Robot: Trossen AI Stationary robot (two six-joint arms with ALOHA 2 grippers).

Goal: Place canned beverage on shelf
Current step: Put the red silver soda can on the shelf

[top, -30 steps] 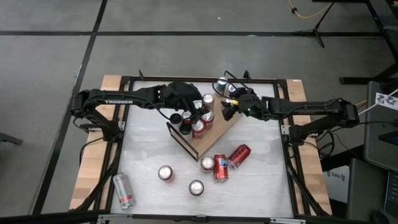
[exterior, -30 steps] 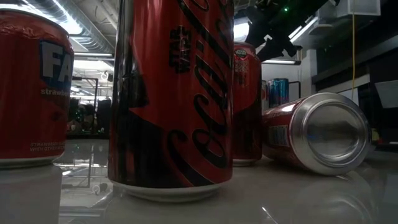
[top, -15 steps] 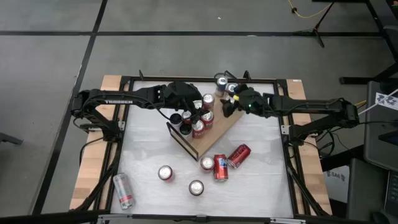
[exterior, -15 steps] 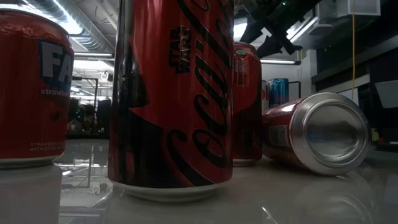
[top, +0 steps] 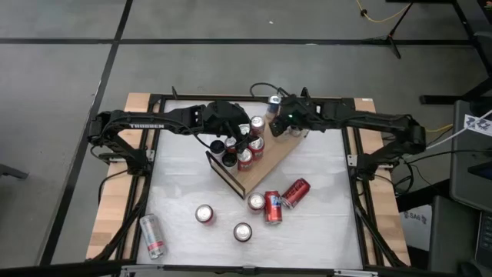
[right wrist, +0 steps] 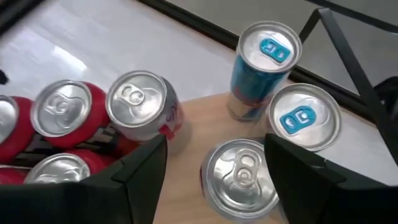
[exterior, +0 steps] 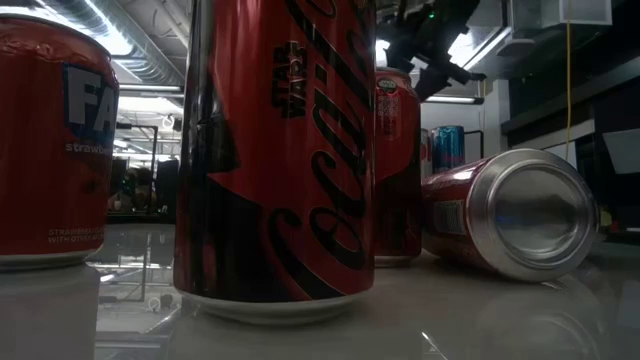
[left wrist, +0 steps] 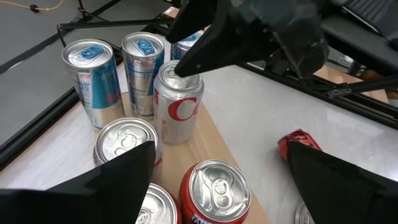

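1. Although several cans already stand on the shelf (top: 265, 163), the job looks roughly half done: a cluster of upright cans stands at the shelf's near-left end, while its front-right side is bare wood.
2. Still off the shelf on the table (top: 184, 185) are two upright cans (top: 204, 213) near the front, a silver can lying on its side (top: 152, 235) at the front left, and a red group beside the shelf's near corner, one of them a tipped red can (top: 295, 192).
3. The right gripper (top: 278, 123) hangs above the shelf's far end with its jaws parted and empty; in its wrist view a silver-topped can (right wrist: 241, 173) sits right between the fingers, with two blue-tabbed cans (right wrist: 266, 57) just beyond.
4. The left gripper (top: 231, 123) hovers over the red cans on the shelf, jaws spread wide and holding nothing; its wrist view shows the white-and-red can (left wrist: 179, 99) under the other arm's fingers.
5. Compared with a second ago, the right arm has moved slightly toward the back rail, now over the far cans. The left arm and every loose can on the table are unchanged.
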